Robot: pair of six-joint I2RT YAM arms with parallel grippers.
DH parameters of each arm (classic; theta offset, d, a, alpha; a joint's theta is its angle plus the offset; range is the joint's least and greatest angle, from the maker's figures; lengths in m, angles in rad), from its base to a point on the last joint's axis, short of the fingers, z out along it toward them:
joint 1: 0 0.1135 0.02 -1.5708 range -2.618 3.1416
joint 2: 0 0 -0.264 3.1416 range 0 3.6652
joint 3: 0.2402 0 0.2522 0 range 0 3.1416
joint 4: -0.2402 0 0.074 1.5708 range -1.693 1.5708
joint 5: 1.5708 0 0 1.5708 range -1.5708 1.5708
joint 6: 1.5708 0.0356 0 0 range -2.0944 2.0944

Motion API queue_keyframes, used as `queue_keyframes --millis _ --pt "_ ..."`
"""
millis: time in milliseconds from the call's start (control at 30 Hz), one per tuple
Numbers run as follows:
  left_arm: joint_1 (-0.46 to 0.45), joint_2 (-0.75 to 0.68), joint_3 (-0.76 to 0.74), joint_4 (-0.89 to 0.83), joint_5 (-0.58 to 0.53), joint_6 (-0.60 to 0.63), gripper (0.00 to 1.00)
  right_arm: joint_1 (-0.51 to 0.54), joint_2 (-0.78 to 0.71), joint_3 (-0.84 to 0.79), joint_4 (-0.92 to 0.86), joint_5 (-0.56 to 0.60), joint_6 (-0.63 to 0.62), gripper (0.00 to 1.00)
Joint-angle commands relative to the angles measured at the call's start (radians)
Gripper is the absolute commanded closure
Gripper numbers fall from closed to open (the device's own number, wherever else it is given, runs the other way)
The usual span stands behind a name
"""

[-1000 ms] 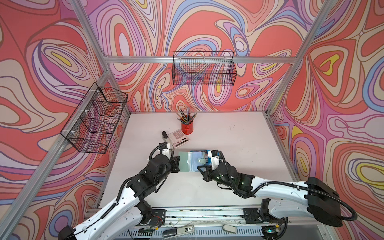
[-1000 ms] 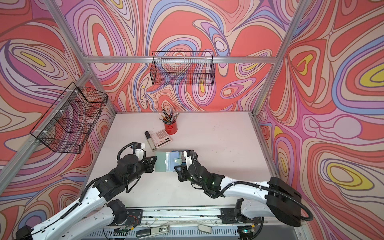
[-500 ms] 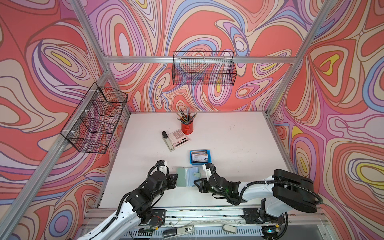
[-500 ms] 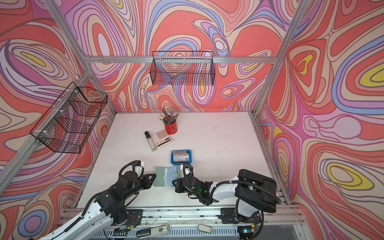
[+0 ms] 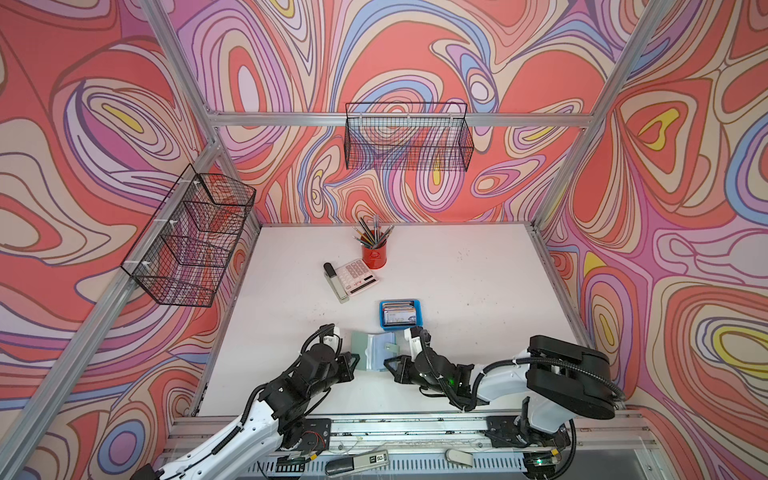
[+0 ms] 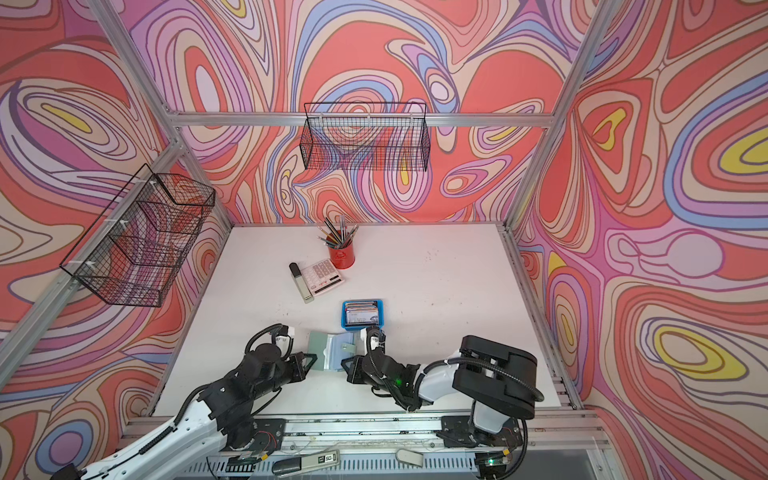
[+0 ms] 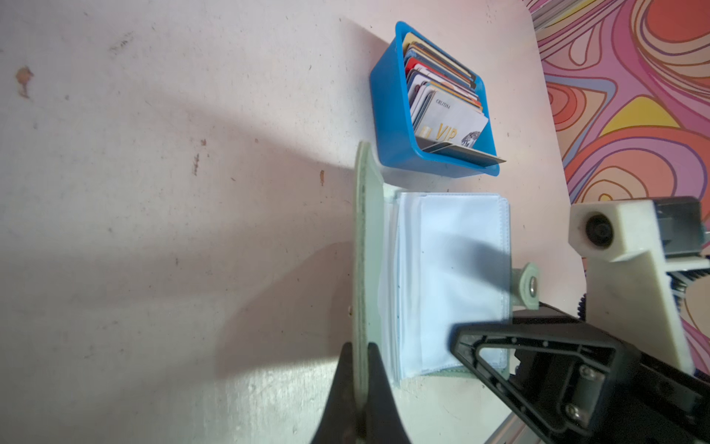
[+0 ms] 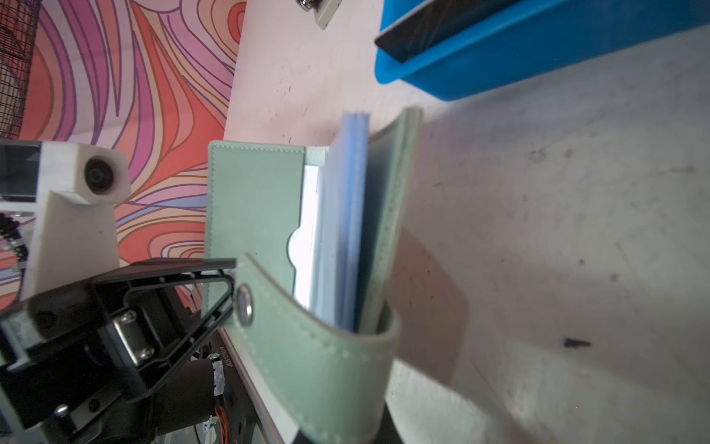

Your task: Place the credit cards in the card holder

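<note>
ok so this looks like the prep step: holder spread open, no card picked up yet; the card holder lies open on the table near the front edge, right between the two arms; the blue tray sits just on its far side; the credit cards are all standing packed in that tray, and the sleeves look empty as far as I can see; left gripper is pinched tight on the left cover, which stands almost on edge; right gripper is closed too; in the right wrist view it seems clamped on the right cover where the snap tab wraps round, but the fingertips are out of frame there, so that's my read; the clear sleeves lie on the right half.

next move imo: one arm lets go and reaches for a card in the tray while the other pins the holder open; tricky bits are pulling one thin card out of a tight stack, then lining it up with a floppy sleeve mouth; if both let go, the cover probably flops shut.
</note>
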State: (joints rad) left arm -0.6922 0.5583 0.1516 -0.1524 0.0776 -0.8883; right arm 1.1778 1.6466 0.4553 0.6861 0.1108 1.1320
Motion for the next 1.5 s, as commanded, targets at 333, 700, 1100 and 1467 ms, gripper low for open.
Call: queue_keyframes --millis 333,700,1100,1467 --pt "0.014 0.021 -0.024 0.025 -0.028 -0.029 1.0 0.004 -0.106 0.049 -0.314 0.177 -0.023 0.56" --pt "0.014 0.068 -0.043 0.075 -0.025 -0.055 1.0 0.028 -0.27 0.153 -0.531 0.281 -0.184 0.56" --pt "0.014 0.074 -0.021 0.015 -0.035 -0.046 1.0 0.065 0.037 0.41 -0.628 0.246 -0.23 0.66" --pt "0.015 0.063 -0.017 -0.027 -0.06 -0.05 0.83 0.038 -0.002 0.364 -0.794 0.437 -0.125 0.72"
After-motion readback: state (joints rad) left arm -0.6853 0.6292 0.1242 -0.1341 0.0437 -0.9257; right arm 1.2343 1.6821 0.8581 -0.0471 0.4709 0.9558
